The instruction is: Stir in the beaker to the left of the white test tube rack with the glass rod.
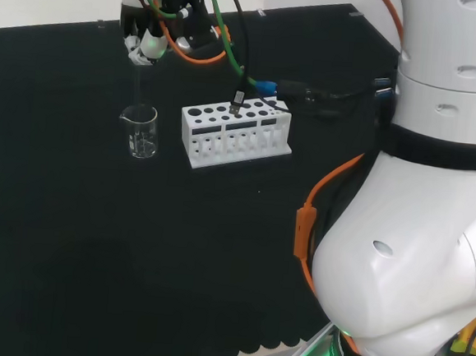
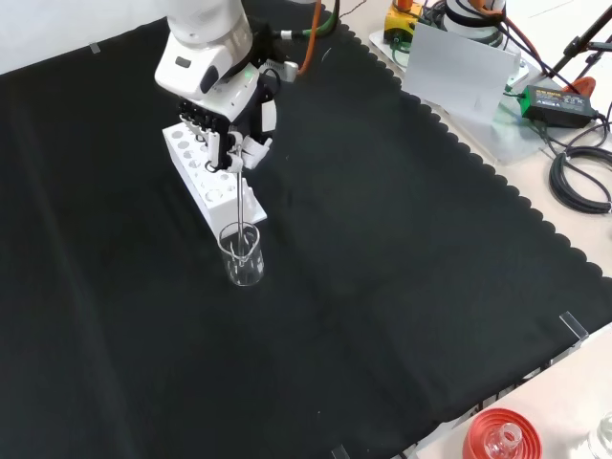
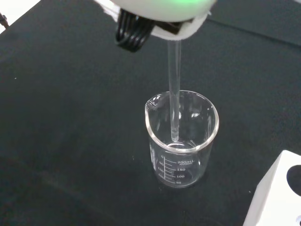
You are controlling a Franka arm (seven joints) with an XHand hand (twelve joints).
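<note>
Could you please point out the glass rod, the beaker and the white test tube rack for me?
glass rod (image 3: 174,94): wrist view, on its shaft above the beaker's rim.
beaker (image 3: 181,162): wrist view, on its front wall by the scale marks.
white test tube rack (image 1: 235,132): head view, on its front side.

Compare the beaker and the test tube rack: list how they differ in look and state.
The beaker is clear glass and round; the test tube rack is opaque white and a long block. The beaker has one open mouth with a spout; the rack's top has many holes. The glass rod, held by the hand, dips into the beaker, not the rack. Both stand upright on the black cloth.
</note>
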